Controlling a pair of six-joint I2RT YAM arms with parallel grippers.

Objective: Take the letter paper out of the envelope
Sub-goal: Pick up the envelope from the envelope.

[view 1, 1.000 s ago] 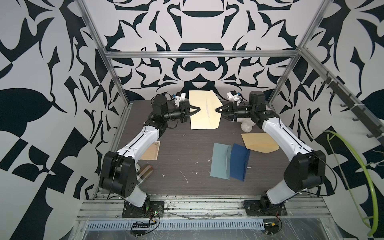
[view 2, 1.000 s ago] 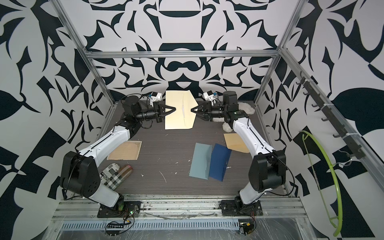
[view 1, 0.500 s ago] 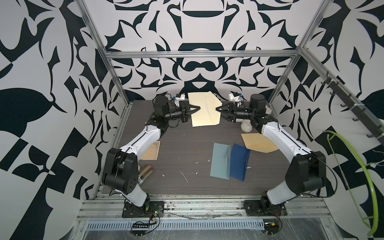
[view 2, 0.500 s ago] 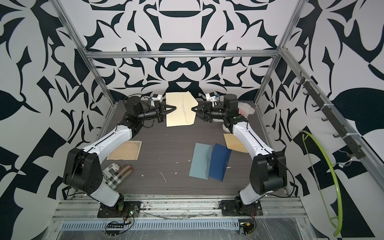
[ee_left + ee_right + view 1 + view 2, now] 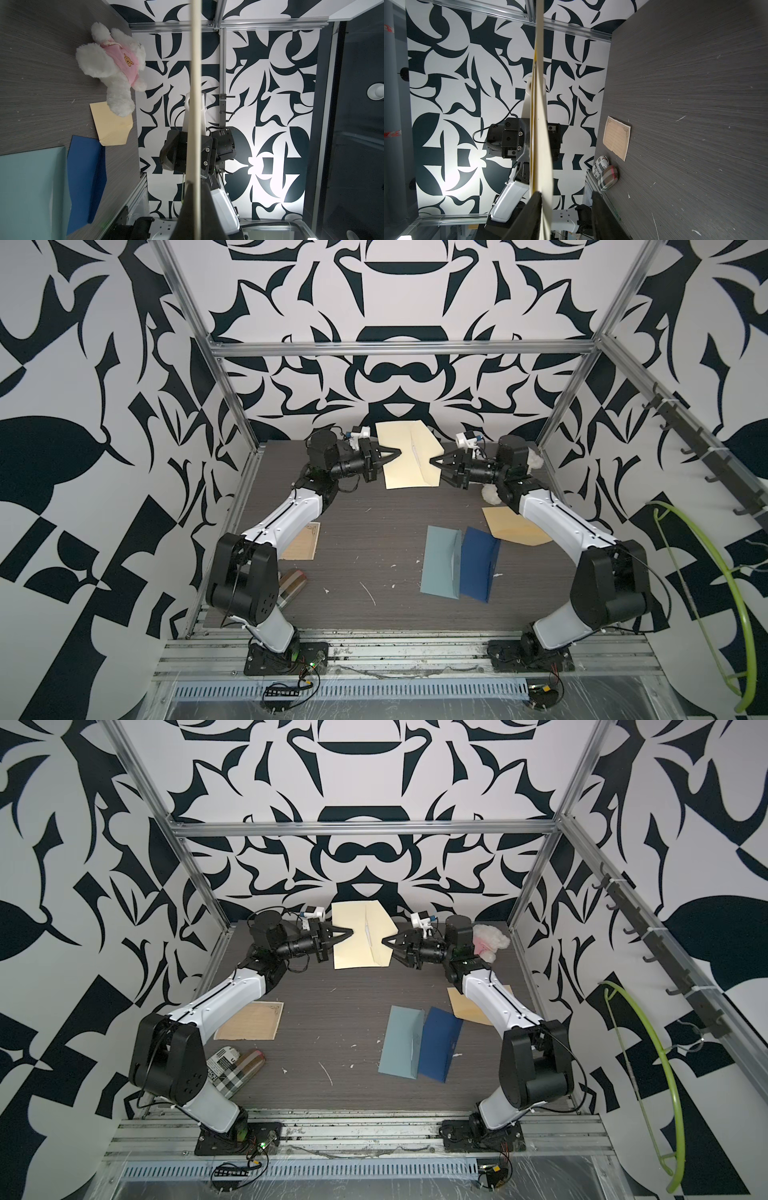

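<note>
Tan lined sheet lying flat on the desk, left side. Left hand, jaws clamped on the left edge of the cream envelope, which hangs upright above the far middle of the desk. Right hand, jaws apart around the envelope's right edge; one finger touches the paper, its partner stands clear. Letter paper: cannot be told from the envelope's layers. White-and-pink plush toy, far right.

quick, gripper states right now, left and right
Left gripper: shut on the envelope.
Right gripper: open, jaws either side of the envelope's edge.
</note>
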